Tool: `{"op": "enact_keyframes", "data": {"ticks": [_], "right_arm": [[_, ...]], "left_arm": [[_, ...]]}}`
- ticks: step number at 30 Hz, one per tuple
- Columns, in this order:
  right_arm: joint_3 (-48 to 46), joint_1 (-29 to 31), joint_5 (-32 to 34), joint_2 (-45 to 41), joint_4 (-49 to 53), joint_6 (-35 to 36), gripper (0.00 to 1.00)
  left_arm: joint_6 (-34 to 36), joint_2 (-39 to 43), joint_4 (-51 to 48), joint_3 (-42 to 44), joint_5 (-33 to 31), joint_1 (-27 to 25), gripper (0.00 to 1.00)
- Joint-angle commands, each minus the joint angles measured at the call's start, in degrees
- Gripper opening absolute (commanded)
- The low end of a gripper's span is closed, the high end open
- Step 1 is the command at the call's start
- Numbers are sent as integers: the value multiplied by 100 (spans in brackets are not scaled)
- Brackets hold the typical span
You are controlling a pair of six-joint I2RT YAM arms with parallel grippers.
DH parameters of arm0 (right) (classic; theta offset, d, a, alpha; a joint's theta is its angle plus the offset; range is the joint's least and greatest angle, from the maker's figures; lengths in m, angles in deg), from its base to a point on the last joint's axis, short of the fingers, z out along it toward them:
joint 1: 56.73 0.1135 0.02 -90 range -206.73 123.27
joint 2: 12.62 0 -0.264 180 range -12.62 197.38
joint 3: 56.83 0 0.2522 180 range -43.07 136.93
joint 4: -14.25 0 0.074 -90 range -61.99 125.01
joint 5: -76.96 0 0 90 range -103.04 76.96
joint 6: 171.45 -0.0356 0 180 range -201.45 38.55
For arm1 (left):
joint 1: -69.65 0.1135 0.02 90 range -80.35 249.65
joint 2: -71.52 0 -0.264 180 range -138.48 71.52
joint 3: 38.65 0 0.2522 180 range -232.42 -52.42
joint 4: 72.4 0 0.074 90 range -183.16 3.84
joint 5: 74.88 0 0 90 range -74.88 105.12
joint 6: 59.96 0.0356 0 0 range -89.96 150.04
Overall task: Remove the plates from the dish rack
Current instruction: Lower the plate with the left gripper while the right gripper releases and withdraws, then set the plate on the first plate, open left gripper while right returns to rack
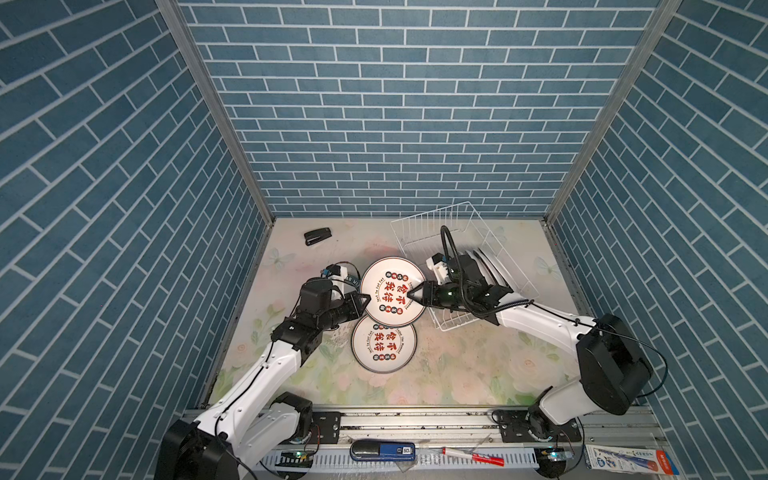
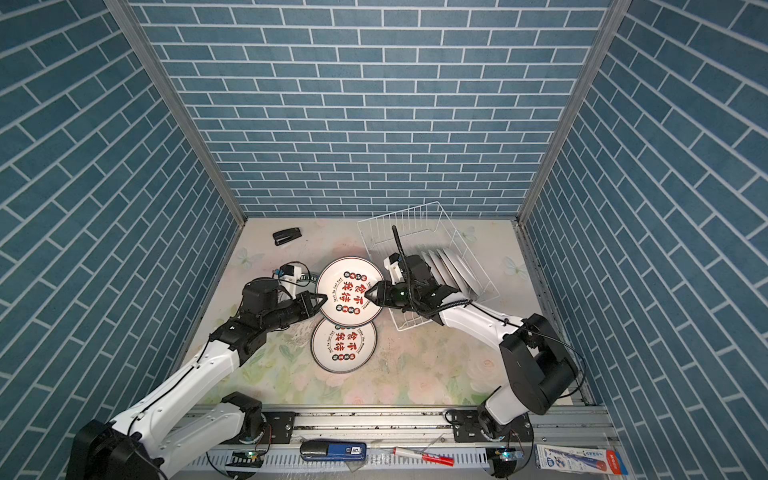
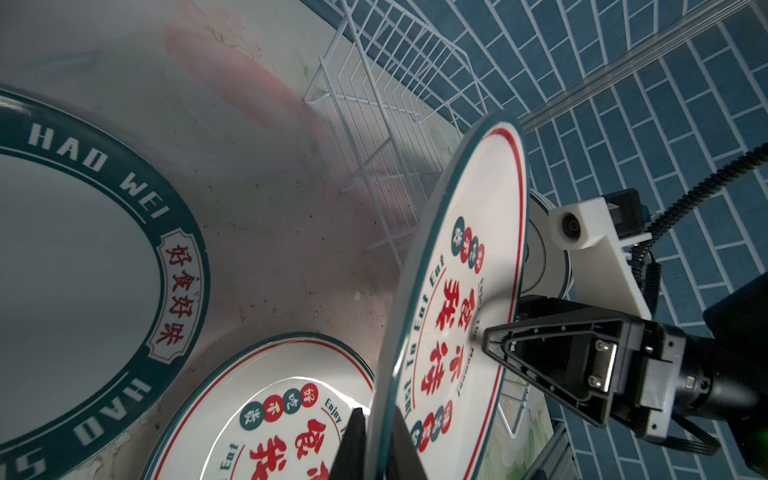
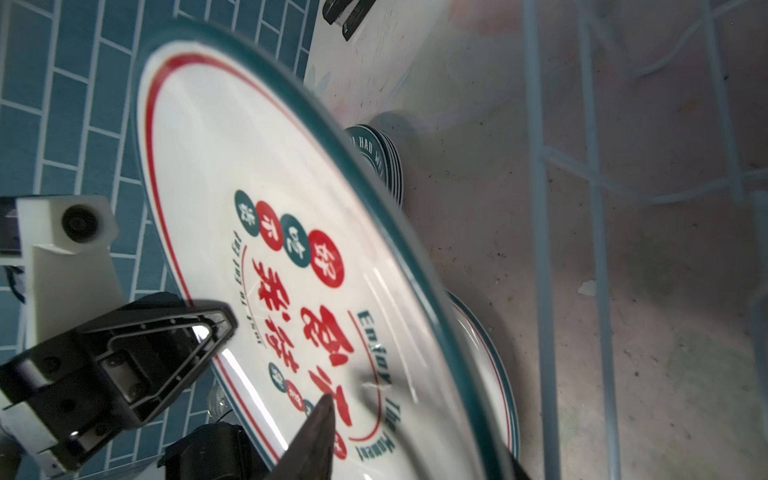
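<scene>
My left pincer point(image 1: 368, 300): clamped hard on the rim of the lifted plate point(image 1: 392, 291). In the left wrist view my two fingers point(image 3: 353, 440) pinch its green edge from both sides.

My right pincer point(image 1: 409, 293): at the opposite rim of that same plate, with the jaws parted. In the right wrist view the rim runs through the gap with room to spare, and one fingertip point(image 4: 324, 415) lies over the printed face.

Lifted plate: white, with a thin green rim, a red ring and red and black characters, its face turned up to both top views. It hangs between my two pincers, off the counter point(image 1: 457, 365) and just beside the left side of the dish rack point(image 1: 436, 232).

Flat plate point(image 1: 383, 347): it has the same print and lies face up on the counter, nearer my bases. In both top views the lifted plate overlaps its far edge.

Green-banded plates point(image 3: 83, 232): lettered HAO WEI, on the counter under my left wrist. The right wrist view shows them as a small stack, but I cannot count them.

Dish rack: white wire, standing askew on the far right part of the counter.

Racked plates point(image 1: 488, 268): they stand edge-on between the dividers at the rack's right end. My right arm hides part of them, so the number is unclear.

Stapler point(image 1: 317, 236): small and black, at the far left of the counter, well apart from the plates.
</scene>
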Motion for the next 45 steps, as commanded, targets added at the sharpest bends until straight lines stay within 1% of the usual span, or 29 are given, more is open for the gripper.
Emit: {"op": "enact_keyframes", "data": {"ticks": [1, 4, 9, 14, 16, 19, 23, 29, 32, 34, 38, 45], "right_arm": [[406, 43, 454, -408, 467, 571, 51], [381, 33, 668, -549, 646, 691, 52], [486, 32, 1196, -789, 1238, 989, 52], [850, 40, 1680, -1050, 2244, 1734, 52], [959, 39, 2072, -1137, 2699, 2021, 52], [959, 43, 2576, -1346, 3049, 2254, 52], [867, 38, 2948, -1669, 3206, 2356, 52], [724, 37, 3174, -1982, 3327, 2382, 52], [683, 38, 3402, -2054, 3437, 2380, 52], [677, 39, 3670, -2086, 3511, 2381, 52], [658, 42, 3899, -2103, 3582, 2438, 52], [791, 73, 4370, -1963, 3906, 2534, 52]], "left_arm": [[216, 162, -529, -122, 259, 276, 0], [172, 221, -564, -43, 534, 431, 0], [200, 370, -908, 1, 646, 446, 0], [275, 602, -1517, 61, 719, 446, 0], [283, 697, -1747, 116, 774, 446, 0], [366, 800, -2074, 181, 777, 446, 0], [255, 770, -1910, 408, 978, 437, 0], [213, 751, -1981, 515, 918, 437, 0], [176, 667, -1947, 630, 891, 430, 0], [171, 595, -1959, 673, 826, 428, 0], [212, 523, -2021, 676, 587, 428, 0], [247, 187, -1935, 703, 523, 428, 0]]}}
